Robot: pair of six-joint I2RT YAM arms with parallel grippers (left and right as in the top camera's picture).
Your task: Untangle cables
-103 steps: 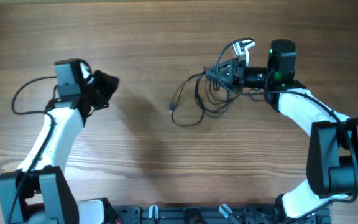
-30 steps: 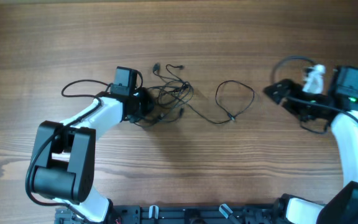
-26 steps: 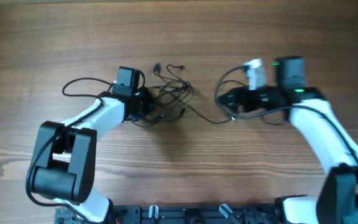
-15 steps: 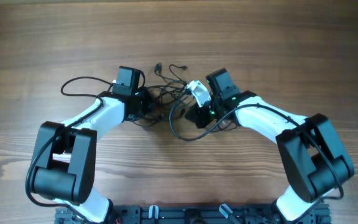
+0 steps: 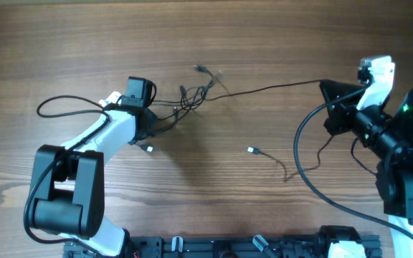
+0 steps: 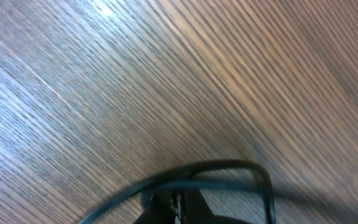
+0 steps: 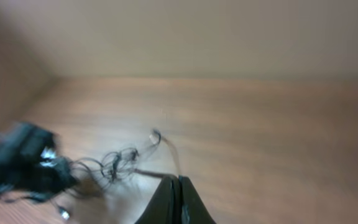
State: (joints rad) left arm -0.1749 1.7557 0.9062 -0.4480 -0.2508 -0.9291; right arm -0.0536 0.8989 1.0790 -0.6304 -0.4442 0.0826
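1. Currently your left arm lies low over the desk [image 5: 214, 36], its forearm angled up and to the right, so that the left hand [image 5: 155, 120] sits at the left edge of the cables [image 5: 191, 99].
2. The left hand is clenched, though its wrist view is blurred, and only dark finger shapes at the bottom edge and a dark loop [image 6: 229, 171] of cord show.
3. Your right arm is raised at the far right of the desk, with the wrist turned left towards the middle.
4. Your right hand [image 5: 327, 87] is clenched. In its wrist view the two fingers [image 7: 166, 202] press together, grasping one strand [image 5: 271, 88] at the tips.
5. That strand runs nearly straight across the desk from the right hand to the small tangle of cables, up the desk and left of centre.
6. A loose plug [image 5: 252, 150] lies on the bare wood between the two arms, well apart from the tangle, its thin cord curling away to the right
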